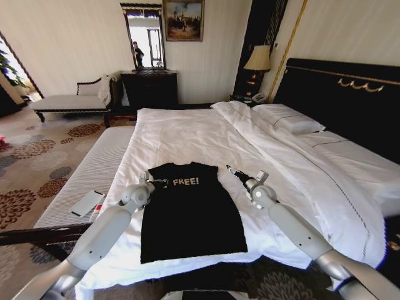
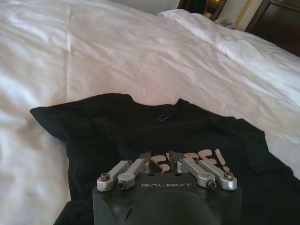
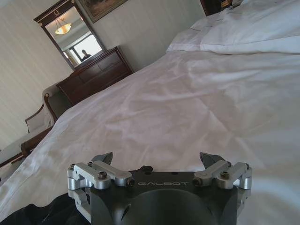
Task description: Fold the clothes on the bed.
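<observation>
one black t-shirt (image 1: 190, 212) lies flat and unfolded on the bed (image 1: 187, 134). left hand (image 1: 157, 182), fingers nearly closed, rests on its shoulder; right hand (image 1: 232, 170) hovers open just beside. folding barely begun.

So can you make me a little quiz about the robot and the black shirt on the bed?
1. True or false: the black T-shirt lies flat on the white bed.
2. Which gripper sits over the shirt's lettering?
A) the left gripper
B) the right gripper
C) both
3. Fill in: the white word on the shirt's chest is ____.

Key
1. True. It is spread out near the foot of the bed.
2. A. The left gripper, fingers close together, is over the letters; the right gripper is open over bare sheet beside the shirt.
3. FREE!
</observation>
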